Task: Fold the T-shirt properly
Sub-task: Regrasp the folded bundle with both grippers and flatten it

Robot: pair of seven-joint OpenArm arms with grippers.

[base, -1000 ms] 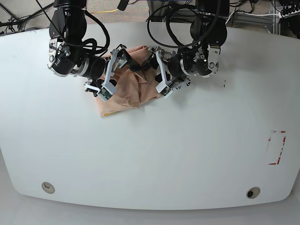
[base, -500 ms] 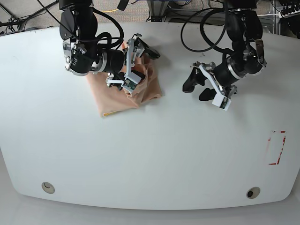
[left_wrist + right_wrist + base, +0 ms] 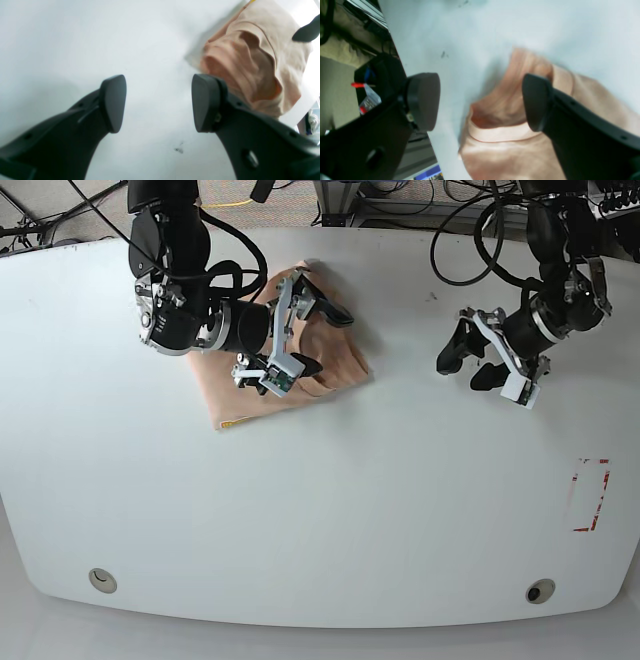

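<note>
The peach T-shirt (image 3: 225, 395) lies as a rumpled folded bundle at the table's back left, a sliver of yellow print (image 3: 232, 423) at its near corner. My right gripper (image 3: 325, 340) hovers over the bundle's right part, open. In the right wrist view the right gripper (image 3: 480, 102) has its fingers spread over the T-shirt (image 3: 507, 140), whose collar edge lies below them, nothing pinched. My left gripper (image 3: 462, 372) is off to the right over bare table, open. In the left wrist view the left gripper (image 3: 160, 102) holds nothing, and the T-shirt (image 3: 262, 55) lies beyond its right finger.
The white table (image 3: 320, 510) has a red-marked rectangle (image 3: 590, 495) near its right edge and two round holes (image 3: 102, 580) (image 3: 540, 591) along the front. Cables and equipment run behind the back edge. A small dark smudge (image 3: 178, 150) marks the surface below my left gripper.
My left arm swung away from the shirt to the right. My right gripper shifted right over the bundle, whose right part has spread further right.
</note>
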